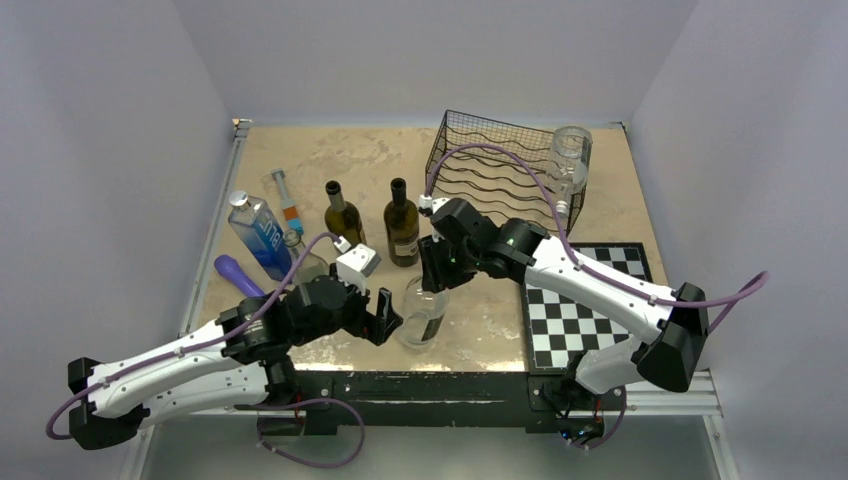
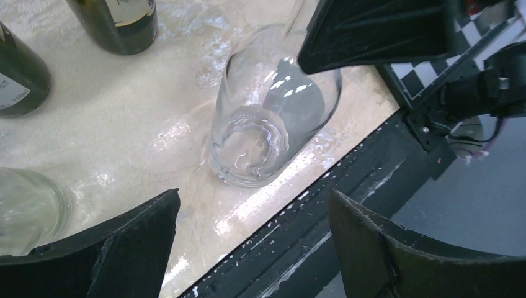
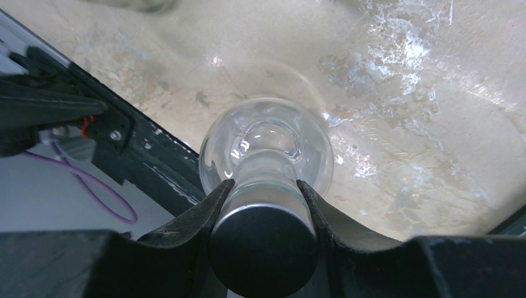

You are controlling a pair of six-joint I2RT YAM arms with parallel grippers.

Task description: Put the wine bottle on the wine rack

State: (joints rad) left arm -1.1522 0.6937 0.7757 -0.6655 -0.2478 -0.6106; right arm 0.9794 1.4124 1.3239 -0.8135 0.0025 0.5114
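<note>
Your right pincer (image 3: 265,187) is clenched on the neck of the clear wine bottle (image 3: 267,146), its two fingers pressed against the glass just under the dark cap. The bottle hangs roughly upright below it, close to the near edge of the table (image 1: 330,160). Whether its base touches the table, you cannot tell from these views. At the bottle's 9 o'clock, just beside it, your left pincer (image 1: 385,320) stands released. Its jaws are spread wide and hold nothing, and the clear glass body shows beyond them in the left wrist view. At the bottle's 12 o'clock stands a dark bottle (image 1: 403,225), with a second dark bottle (image 1: 343,215) at 11 o'clock. Farther out toward 10 o'clock lies a blue water bottle (image 1: 258,232). The chessboard (image 1: 585,300) lies at 3 o'clock. The wine rack (image 1: 490,165) sits well apart at 1 o'clock, by the far edge, with another clear bottle (image 1: 568,165) at its right end.
</note>
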